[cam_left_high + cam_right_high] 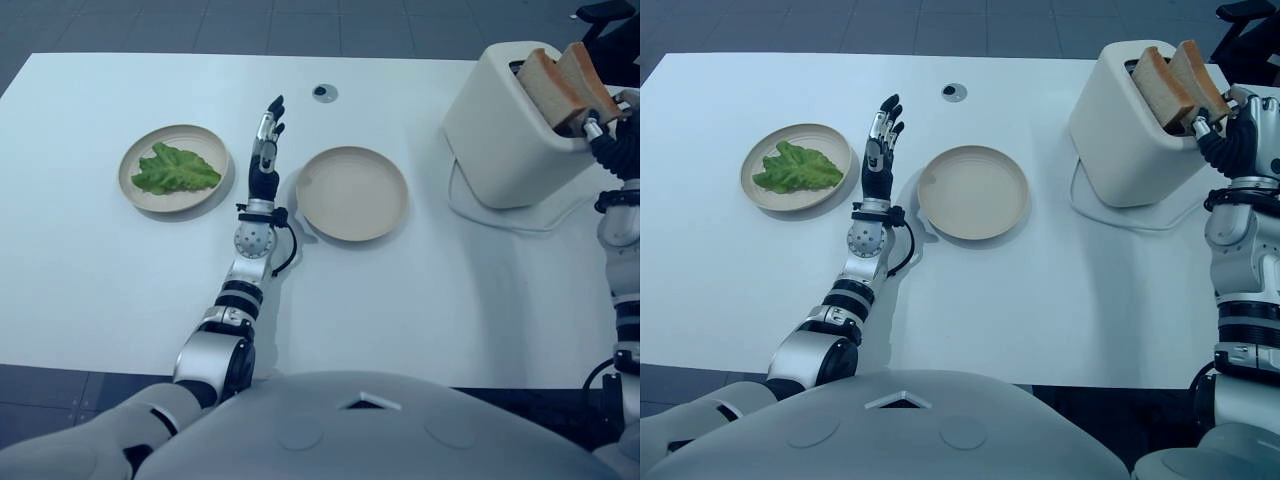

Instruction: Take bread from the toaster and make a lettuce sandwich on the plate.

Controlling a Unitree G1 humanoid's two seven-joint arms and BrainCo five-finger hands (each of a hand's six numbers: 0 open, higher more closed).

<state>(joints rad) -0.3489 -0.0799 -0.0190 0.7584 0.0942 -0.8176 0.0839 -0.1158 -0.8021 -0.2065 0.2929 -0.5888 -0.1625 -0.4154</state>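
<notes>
Pulling bread out of the toaster [495, 140] is the step in hand, as I judge it. Left to right: the lettuce [175, 170] lies on the small plate [195, 138] toward the left edge of the table [400, 320], untouched. Just beside it my left hand [266, 150] stands between the two plates, fingers straight and spread, holding nothing. The empty plate [352, 193] sits mid-table, nearer the far edge than the near one - that's where the sandwich goes.

The toaster stands at the far right corner, its cable [470, 208] looping on the table in front of it. Two slices of bread [545, 85] stick up out of the slots, both leaning. My right hand [1238, 125] is at the toaster's right side, fingers curled onto the lower part of the outer slice [588, 75]; it looks like a pinch, though how firm I can't tell.

To do it well: lift along the lean of the slot, not sideways, so the slice doesn't snag or drag the toaster. Grip lightly - bread crushes. Carry it high over the cable, then lay it flat in the empty plate's middle. Keep the left hand off the plate's rim.
</notes>
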